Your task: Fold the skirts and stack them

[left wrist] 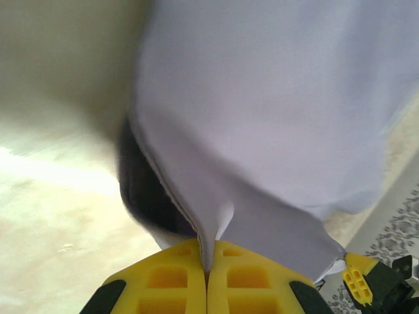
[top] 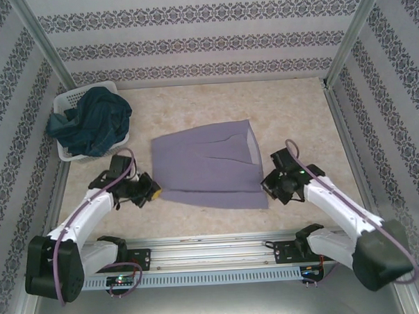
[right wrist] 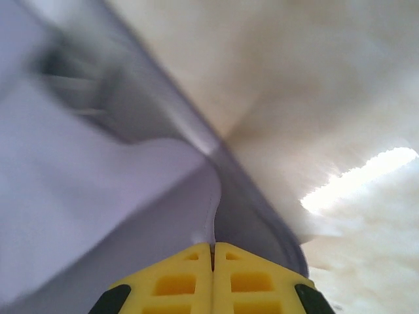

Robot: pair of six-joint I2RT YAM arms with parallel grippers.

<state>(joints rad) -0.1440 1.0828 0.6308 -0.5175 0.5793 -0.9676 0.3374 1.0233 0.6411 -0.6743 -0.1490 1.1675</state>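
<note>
A light grey-lavender skirt (top: 208, 164) is laid flat in the middle of the bench (top: 193, 105). Its near left corner is pinched by the left gripper (top: 157, 192). In the left wrist view the yellow fingers (left wrist: 173, 281) are pressed together, and a thin fold of the cloth is caught between them. The near right corner of the same skirt is pinched by the right gripper (top: 267, 185). In the right wrist view its two fingers are squeezed together on the edge of the cloth. Both wrist views are blurred. A dark teal-blue skirt (top: 97, 124) is heaped in a white basket (top: 69, 98) at the far left corner of the bench. Part of it is hung over the basket's left side. The basket is set well apart from the light grey-lavender skirt.
</note>
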